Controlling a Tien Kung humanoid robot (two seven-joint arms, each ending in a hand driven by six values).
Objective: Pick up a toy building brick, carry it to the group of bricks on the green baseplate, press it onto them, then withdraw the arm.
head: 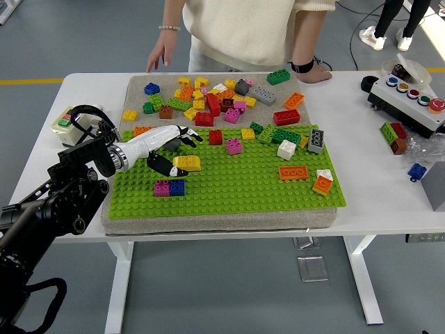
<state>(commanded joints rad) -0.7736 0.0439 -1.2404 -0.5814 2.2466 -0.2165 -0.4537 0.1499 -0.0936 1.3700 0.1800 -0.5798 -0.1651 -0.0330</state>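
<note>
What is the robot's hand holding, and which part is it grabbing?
Nothing. The left hand is open, its thumb touching the left end of the yellow brick on the green baseplate.

High head view over table (pixel 389 202)

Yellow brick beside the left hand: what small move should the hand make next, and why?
Probably close the fingers around the yellow brick. The left hand is open right next to it, thumb at its left end, fingers above, and the brick sits on the green baseplate, not lifted.
</note>
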